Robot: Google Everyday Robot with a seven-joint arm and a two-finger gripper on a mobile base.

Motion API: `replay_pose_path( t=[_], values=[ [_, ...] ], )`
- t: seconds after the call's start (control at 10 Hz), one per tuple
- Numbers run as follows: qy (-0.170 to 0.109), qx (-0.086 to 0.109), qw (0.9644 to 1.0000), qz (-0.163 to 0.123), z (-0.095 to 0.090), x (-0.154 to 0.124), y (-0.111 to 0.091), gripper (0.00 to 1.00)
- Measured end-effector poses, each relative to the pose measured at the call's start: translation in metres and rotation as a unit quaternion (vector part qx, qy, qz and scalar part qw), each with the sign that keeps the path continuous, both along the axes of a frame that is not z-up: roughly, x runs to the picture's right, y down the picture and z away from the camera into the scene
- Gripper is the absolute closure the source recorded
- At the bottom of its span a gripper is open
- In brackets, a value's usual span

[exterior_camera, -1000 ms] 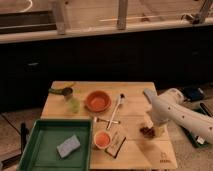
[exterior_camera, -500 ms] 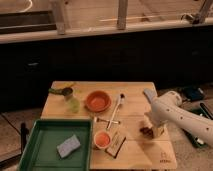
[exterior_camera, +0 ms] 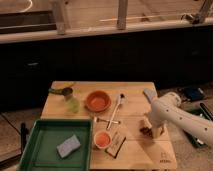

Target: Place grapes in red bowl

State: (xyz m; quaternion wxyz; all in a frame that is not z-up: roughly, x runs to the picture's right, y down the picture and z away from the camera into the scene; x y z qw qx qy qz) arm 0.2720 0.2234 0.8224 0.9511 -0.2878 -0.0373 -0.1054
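Observation:
The red bowl is a wide shallow orange-red dish in the middle of the wooden table. The grapes are a small dark reddish-brown cluster on the table's right side. My gripper reaches down from the white arm on the right and sits right over the grapes, partly hiding them. The bowl lies well to the left of the gripper and farther back.
A small white cup with orange inside stands near the front middle. A green tray with a grey-blue sponge sits at the front left. A white spoon, a flat card and green items lie around the bowl.
The arm has lowered slightly toward the grapes; the gripper stays at the same spot on the table's right side. Nothing else has moved.

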Motion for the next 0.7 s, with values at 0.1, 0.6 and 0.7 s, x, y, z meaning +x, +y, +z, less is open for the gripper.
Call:
replay_pose_path(
  t=[0.1, 0.6, 0.7],
  values=[
    [-0.001, 0.001, 1.0000, -0.002, 0.0014, 0.0001, 0.0012, 0.20],
    [-0.006, 0.000, 0.9999, -0.009, 0.0048, -0.0010, 0.0072, 0.28],
    [-0.007, 0.001, 0.9999, -0.010, 0.0056, -0.0009, 0.0079, 0.28]
  ],
)
